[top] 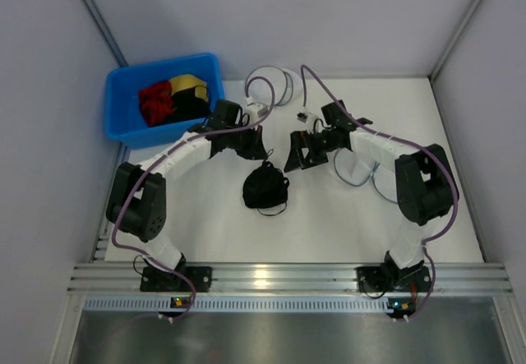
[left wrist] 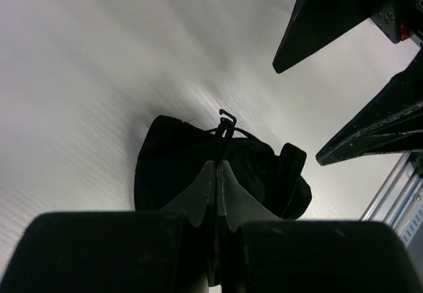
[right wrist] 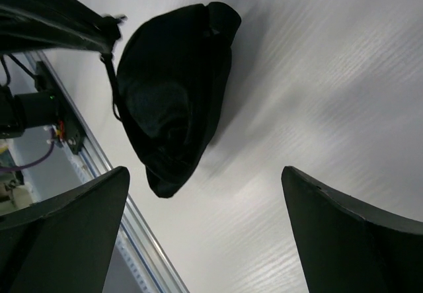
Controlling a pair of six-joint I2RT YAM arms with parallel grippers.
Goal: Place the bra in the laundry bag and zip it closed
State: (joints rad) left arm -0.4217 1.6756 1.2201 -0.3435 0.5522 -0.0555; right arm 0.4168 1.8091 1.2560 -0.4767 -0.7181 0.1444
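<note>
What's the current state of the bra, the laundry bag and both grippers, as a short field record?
bra: black, bunched, between the two grippers; lifted or resting on the table, cannot tell
left gripper: shut on a thin strap of the bra
right gripper: open, empty, beside the bra
laundry bag: behind the arms, apart from the bra; zip state unclear
blue bin: far left, holds a red garment and a yellow-and-black garment
progress: bra not yet in the laundry bag
</note>
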